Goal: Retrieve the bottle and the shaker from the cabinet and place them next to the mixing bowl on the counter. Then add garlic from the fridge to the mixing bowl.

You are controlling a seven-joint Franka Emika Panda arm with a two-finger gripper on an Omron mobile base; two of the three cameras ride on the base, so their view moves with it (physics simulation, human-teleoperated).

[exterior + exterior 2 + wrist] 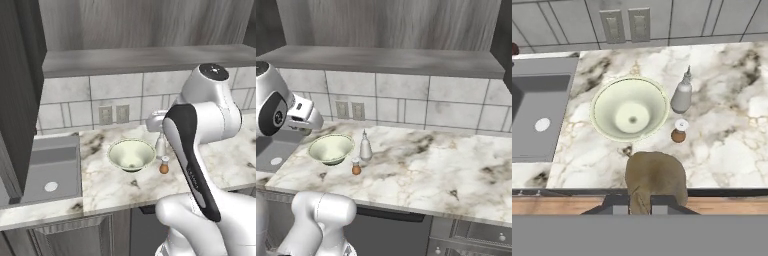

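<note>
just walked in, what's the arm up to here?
The end effector is shut on the garlic, holding it above the counter just short of the mixing bowl. The bowl looks empty. The bottle and the shaker already stand beside the bowl on the counter.

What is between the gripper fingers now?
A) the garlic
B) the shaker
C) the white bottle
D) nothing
A: in the hand view the tan garlic sits in the gripper, while the bottle and shaker stand on the counter beside the empty bowl.
</note>
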